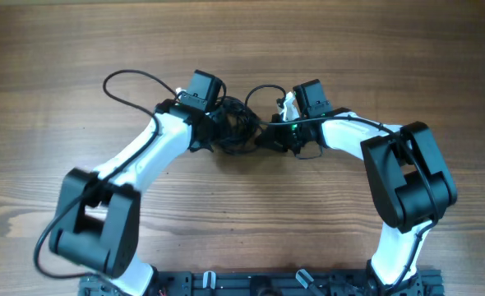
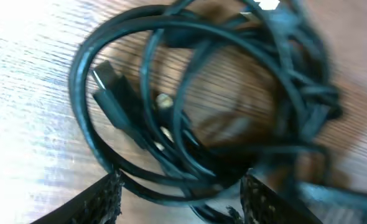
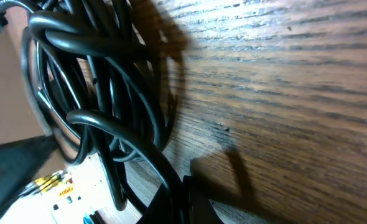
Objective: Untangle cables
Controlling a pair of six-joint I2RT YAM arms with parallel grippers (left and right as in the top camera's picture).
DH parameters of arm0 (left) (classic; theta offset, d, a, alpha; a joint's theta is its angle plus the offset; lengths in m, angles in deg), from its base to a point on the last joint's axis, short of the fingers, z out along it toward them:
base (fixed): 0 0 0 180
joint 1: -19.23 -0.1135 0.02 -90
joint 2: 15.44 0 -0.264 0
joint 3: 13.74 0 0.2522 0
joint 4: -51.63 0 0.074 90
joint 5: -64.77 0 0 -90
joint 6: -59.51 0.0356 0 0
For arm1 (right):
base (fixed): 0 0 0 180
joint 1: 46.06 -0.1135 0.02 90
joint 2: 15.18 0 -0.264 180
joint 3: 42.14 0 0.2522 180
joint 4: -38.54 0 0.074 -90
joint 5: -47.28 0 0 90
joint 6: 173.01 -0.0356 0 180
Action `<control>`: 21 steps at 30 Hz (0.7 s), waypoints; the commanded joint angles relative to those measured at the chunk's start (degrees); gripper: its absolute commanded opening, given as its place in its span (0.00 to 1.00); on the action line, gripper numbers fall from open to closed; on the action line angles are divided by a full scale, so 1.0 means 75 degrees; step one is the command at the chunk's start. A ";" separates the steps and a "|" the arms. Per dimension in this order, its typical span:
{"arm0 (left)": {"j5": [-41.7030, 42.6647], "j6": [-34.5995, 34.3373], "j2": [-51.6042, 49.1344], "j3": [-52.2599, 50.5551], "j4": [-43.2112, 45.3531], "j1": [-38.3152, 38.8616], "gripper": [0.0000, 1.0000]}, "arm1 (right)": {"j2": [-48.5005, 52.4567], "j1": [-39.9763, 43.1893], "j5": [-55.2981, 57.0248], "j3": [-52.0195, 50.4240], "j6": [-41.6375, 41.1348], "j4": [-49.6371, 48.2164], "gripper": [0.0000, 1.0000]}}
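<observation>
L claw [image 2: 180, 199] spread wide above tangled cables [image 2: 118, 102]; R claw [image 3: 186, 202] clamped tight on a strand.

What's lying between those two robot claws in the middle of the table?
A tangled bundle of black cables lies between the left gripper and right gripper, clearest in the overhead view.

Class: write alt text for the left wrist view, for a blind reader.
A tangle of black cables lies on a wooden table, one plug end showing. The left gripper stands open, its fingers either side of the bundle's near edge.
</observation>
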 commanded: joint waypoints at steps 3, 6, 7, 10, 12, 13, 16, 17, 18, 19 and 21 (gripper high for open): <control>-0.0297 -0.0242 -0.0857 0.0009 0.0609 -0.0219 0.60 | 0.0041 -0.0082 0.0268 0.0064 0.0134 -0.0023 0.04; -0.0294 -0.0242 -0.0883 0.0009 0.0766 -0.0306 0.57 | 0.0041 -0.0087 0.0189 0.0064 0.0280 -0.0015 0.04; -0.0248 -0.0242 -0.0871 0.0009 0.0740 -0.0350 0.58 | 0.0041 -0.0087 0.0184 0.0064 0.0277 -0.0017 0.04; 0.0149 -0.0210 -0.0746 0.0012 0.0431 -0.0449 0.63 | 0.0041 -0.0087 0.0189 0.0064 0.0274 -0.0017 0.05; 0.0111 -0.0210 -0.0478 0.0012 0.0187 -0.0481 0.66 | 0.0041 -0.0087 0.0189 0.0064 0.0274 -0.0020 0.05; 0.0026 -0.0207 -0.0274 0.0012 0.0102 -0.0495 0.67 | 0.0041 -0.0087 0.0189 0.0064 0.0277 -0.0020 0.05; -0.0344 -0.0213 0.0274 0.0012 -0.0195 -0.0510 0.70 | 0.0041 -0.0087 0.0216 0.0064 0.0277 -0.0020 0.05; -0.0353 -0.0219 0.0318 0.0012 -0.0256 -0.0510 0.72 | 0.0041 -0.0087 0.0216 0.0064 0.0277 -0.0020 0.05; -0.0350 -0.0254 0.0300 0.0009 -0.0306 -0.0510 0.74 | 0.0041 -0.0087 0.0213 0.0064 0.0274 -0.0023 0.05; -0.0341 -0.0274 0.0216 0.0009 -0.0358 -0.0510 0.76 | 0.0041 -0.0087 0.0213 0.0064 0.0274 -0.0023 0.05; -0.0265 -0.0274 0.0134 0.0009 -0.0420 -0.0510 0.77 | 0.0041 -0.0087 0.0216 0.0064 0.0274 -0.0023 0.05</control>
